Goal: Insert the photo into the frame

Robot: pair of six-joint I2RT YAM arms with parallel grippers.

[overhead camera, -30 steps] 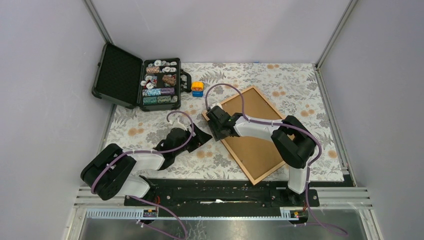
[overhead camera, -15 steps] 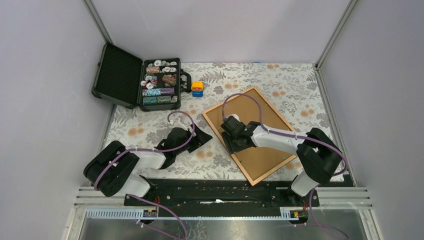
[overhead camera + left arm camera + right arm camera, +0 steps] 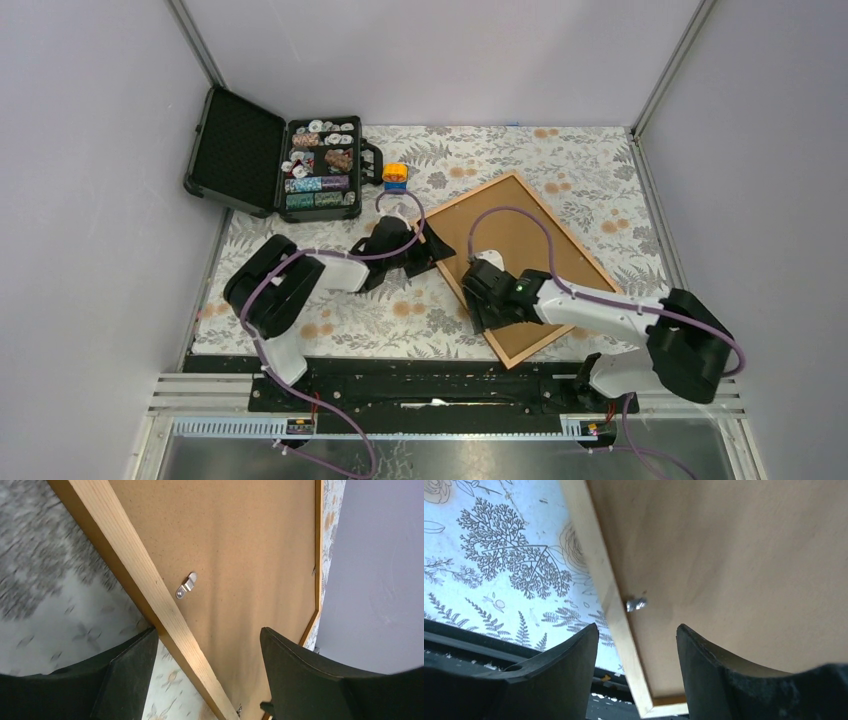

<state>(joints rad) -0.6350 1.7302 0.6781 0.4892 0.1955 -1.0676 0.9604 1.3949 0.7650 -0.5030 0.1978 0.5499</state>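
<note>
The frame (image 3: 566, 228) lies back-up and diagonal on the table, its plain brown backing board (image 3: 510, 250) filling it. The photo is hidden. My left gripper (image 3: 430, 250) is at the frame's left edge near the far corner. In the left wrist view it (image 3: 210, 675) is open, with the light wooden moulding (image 3: 135, 570) running between its fingers. My right gripper (image 3: 478, 300) is farther down the same edge, toward the near corner. It (image 3: 636, 670) is open too, straddling the moulding (image 3: 604, 580). Small metal tabs (image 3: 186, 585) (image 3: 636, 603) sit on the board beside the moulding.
An open black case (image 3: 320, 168) full of small items stands at the back left, its lid (image 3: 232, 150) leaning outward. A small yellow and blue object (image 3: 396, 176) sits beside it. The black base rail (image 3: 440, 385) runs along the near edge. Walls close in on both sides.
The left arm has swung forward and right to the frame's left edge. The right gripper has slid along that edge toward the near corner, and its jaws have widened.
</note>
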